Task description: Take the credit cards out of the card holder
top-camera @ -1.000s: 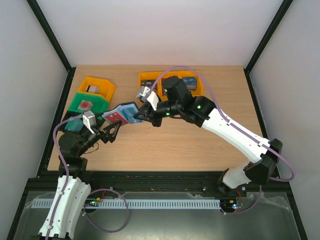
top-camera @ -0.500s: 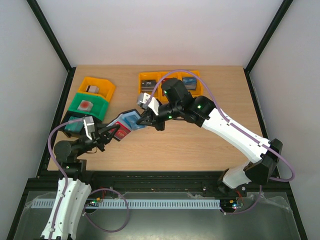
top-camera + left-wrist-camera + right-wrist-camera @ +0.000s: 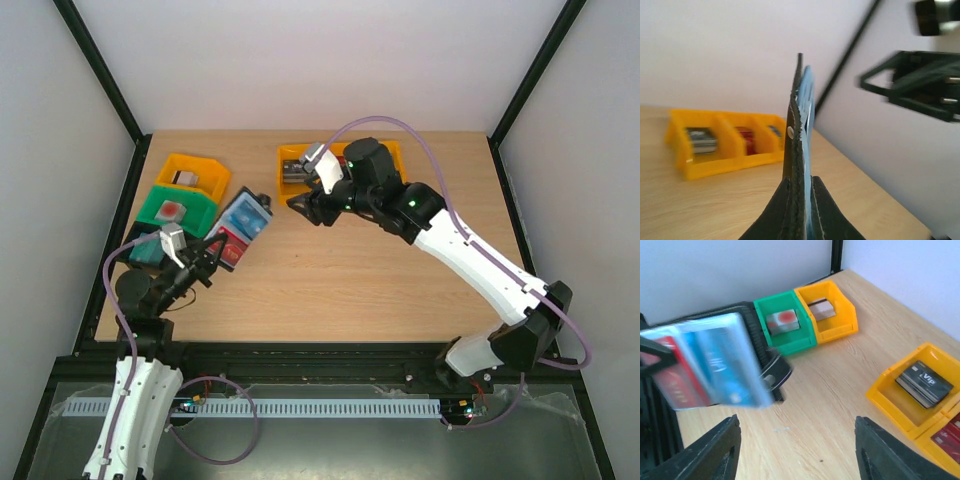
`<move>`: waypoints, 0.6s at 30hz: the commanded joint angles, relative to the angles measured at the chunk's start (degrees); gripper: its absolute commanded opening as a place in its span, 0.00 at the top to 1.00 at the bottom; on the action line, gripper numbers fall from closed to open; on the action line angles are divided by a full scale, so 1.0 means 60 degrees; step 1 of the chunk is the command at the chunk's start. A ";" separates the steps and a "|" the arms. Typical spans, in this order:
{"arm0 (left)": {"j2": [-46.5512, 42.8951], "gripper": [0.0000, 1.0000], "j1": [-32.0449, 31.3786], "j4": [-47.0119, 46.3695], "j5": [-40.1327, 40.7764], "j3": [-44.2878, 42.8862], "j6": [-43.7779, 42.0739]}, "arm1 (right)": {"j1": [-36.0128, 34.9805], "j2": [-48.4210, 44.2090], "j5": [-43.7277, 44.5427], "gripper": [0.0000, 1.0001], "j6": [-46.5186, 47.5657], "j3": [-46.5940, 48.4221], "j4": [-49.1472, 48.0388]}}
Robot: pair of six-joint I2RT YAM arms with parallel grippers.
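The black card holder (image 3: 261, 200) hangs above the left part of the table, open and tilted, with a blue credit card (image 3: 248, 215) and a red one (image 3: 229, 240) in its pockets. My left gripper (image 3: 208, 259) is shut on its lower end. In the left wrist view the card holder (image 3: 795, 150) stands edge-on between the fingers (image 3: 826, 210), the blue card (image 3: 808, 95) against it. My right gripper (image 3: 303, 205) is open and empty, apart from the holder on its left. In the right wrist view the blurred cards (image 3: 722, 360) are ahead at left, beyond the open gripper (image 3: 797, 450).
An orange bin (image 3: 193, 172), a green bin (image 3: 178, 208) and a dark bin (image 3: 146, 249) line the left side. A yellow row of bins (image 3: 292, 158) at the back holds stacked cards, partly behind the right arm. A bin with black cards (image 3: 923, 383) lies just behind my right gripper.
My left gripper closed on the card holder. My right gripper let go of it, opened and drew back to the right. The holder swung left and now faces up.
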State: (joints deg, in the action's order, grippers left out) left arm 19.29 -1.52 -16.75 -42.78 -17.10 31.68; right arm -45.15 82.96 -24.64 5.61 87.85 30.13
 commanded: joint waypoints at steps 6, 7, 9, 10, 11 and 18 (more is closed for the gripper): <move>0.0227 0.98 0.0136 0.0284 0.1535 -0.0258 0.0120 | -0.1504 0.0097 -0.4101 0.54 0.0329 -0.0763 -0.1908; 0.0220 0.98 0.0136 -0.0359 0.0803 -0.0171 0.0445 | -0.1513 0.0281 -0.4410 0.57 0.0170 -0.0757 -0.2193; 0.0199 0.98 0.0125 -0.2068 -0.0562 0.0040 0.1092 | -0.1481 0.0525 -0.4373 0.60 0.0315 -0.0703 -0.2413; 0.0189 0.98 0.0122 -0.2779 -0.1113 0.0133 0.1374 | -0.1433 0.0600 -0.4381 0.61 0.0491 -0.0712 -0.2370; 0.0184 0.98 0.0114 -0.3198 -0.1458 0.0158 0.1484 | -0.1350 0.0686 -0.4476 0.61 0.0549 -0.0725 -0.2394; 0.0223 0.98 0.0019 -0.4215 -0.2811 0.0143 0.1439 | -0.1009 0.1109 -0.5684 0.72 0.0650 -0.0479 -0.2099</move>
State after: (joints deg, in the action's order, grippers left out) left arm 21.02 -1.13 -32.25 -51.40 -16.62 39.18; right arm -52.21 89.49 -53.06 8.62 84.01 18.96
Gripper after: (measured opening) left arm 0.049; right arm 0.303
